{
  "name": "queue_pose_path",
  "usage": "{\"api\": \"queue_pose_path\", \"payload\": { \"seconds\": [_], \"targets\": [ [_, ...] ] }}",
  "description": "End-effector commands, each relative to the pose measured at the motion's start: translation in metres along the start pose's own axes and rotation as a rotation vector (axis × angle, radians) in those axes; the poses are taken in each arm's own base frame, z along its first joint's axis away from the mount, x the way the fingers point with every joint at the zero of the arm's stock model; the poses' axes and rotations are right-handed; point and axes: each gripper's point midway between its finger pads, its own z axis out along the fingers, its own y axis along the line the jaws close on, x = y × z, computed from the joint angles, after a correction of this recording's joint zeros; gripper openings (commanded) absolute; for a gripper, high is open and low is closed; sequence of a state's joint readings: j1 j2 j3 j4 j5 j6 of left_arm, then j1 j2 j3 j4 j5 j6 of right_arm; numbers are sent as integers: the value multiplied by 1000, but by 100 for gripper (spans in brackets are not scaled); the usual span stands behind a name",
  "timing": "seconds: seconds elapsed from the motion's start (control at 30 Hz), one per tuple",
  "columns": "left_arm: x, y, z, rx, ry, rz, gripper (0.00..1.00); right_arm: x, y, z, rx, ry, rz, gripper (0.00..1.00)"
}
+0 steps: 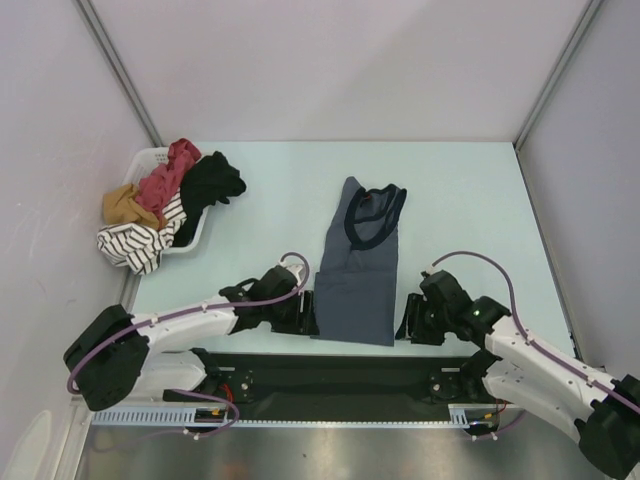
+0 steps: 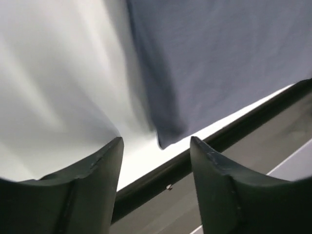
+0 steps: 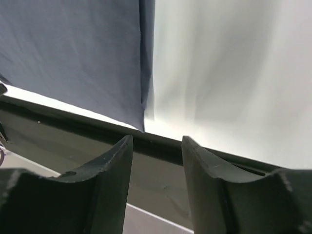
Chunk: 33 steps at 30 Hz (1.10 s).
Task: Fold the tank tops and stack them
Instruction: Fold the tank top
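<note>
Slate blue-grey cloth tank top [image 1: 358, 275] flat on pale table [image 1: 470, 200], long axis near-to-far, hem twd arms. L gripper [image 1: 305, 312] just beside left hem corner, R gripper [image 1: 408, 322] beside right corner. Both spread open, empty, abt equally near. Brick-red cloth top [image 1: 170, 172] well apart, far-left pile.

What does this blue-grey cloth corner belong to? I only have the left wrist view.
Observer: A slate blue-grey tank top, lying lengthwise on the table, with its dark-trimmed neckline at the far end.
Operator: Where is the right tool?
Observer: The right tool is open beside the top's other near corner, holding nothing.
</note>
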<state>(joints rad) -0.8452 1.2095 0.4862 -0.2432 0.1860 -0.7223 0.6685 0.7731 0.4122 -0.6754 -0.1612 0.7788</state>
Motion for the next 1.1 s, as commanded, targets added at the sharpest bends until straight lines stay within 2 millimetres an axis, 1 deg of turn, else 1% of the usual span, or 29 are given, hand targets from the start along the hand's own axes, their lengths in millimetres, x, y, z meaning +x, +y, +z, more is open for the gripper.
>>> {"api": "queue_pose_path", "payload": {
  "seconds": [0.0, 0.03, 0.07, 0.1, 0.13, 0.17, 0.2, 0.23, 0.27, 0.33, 0.37, 0.4, 0.43, 0.47, 0.5, 0.57, 0.6, 0.7, 0.73, 0.87, 0.93, 1.0, 1.07],
  "targets": [
    [-26, -1, -14, -58, -87, 21, 66, -37, 15, -14, 23, -105, -29, 51],
    [-33, -2, -16, -62, -100, 36, 68, -43, 23, -13, -3, -102, -56, 49],
    [-49, -8, -22, -55, -132, 35, 68, -53, 25, -13, 0, -126, -58, 49],
    [-56, -8, -23, -64, -137, 48, 68, -62, 24, -14, 17, -137, -35, 46],
    [-64, -9, -25, -63, -152, 51, 68, -66, 27, -8, 19, -119, -39, 45],
    [-81, -13, -30, -53, -190, 44, 68, -78, 33, -10, 12, -149, -68, 45],
    [-89, -13, -30, -56, -200, 54, 67, -87, 35, -10, 27, -164, -67, 46],
    [-101, -15, -32, -48, -229, 56, 66, -92, 33, -4, 54, -154, -74, 45],
    [-116, -18, -36, -42, -264, 56, 66, -105, 39, -4, 52, -187, -97, 46],
    [-133, -20, -33, -44, -302, 71, 62, -119, 37, 2, 74, -205, -95, 46],
    [-145, -24, -34, -41, -329, 74, 61, -127, 37, 11, 80, -201, -105, 47],
    [-148, -21, -26, -54, -323, 76, 60, -132, 36, 14, 84, -199, -103, 47],
    [-152, -21, -24, -57, -330, 76, 58, -137, 34, 18, 93, -199, -99, 47],
    [-160, -24, -21, -48, -354, 80, 58, -143, 33, 24, 103, -204, -104, 47],
    [-160, -21, -12, -56, -343, 77, 57, -149, 35, 25, 104, -215, -116, 47],
    [-166, -22, -5, -47, -355, 75, 57, -158, 38, 29, 102, -238, -129, 48],
    [-164, -18, 4, -55, -338, 70, 57, -163, 39, 31, 106, -241, -137, 48],
    [-164, -15, 17, -58, -324, 62, 55, -169, 37, 38, 128, -240, -147, 47],
    [-164, -14, 20, -62, -318, 59, 54, -173, 40, 39, 125, -245, -157, 47],
    [-164, -12, 30, -65, -302, 57, 52, -178, 42, 46, 122, -239, -173, 45],
    [-165, -10, 32, -75, -303, 57, 51, -177, 39, 52, 136, -222, -171, 45],
    [-166, -5, 37, -100, -295, 60, 53, -177, 38, 54, 140, -219, -172, 45],
    [-167, -1, 42, -122, -280, 57, 53, -177, 37, 57, 137, -219, -175, 45]
  ]
}}
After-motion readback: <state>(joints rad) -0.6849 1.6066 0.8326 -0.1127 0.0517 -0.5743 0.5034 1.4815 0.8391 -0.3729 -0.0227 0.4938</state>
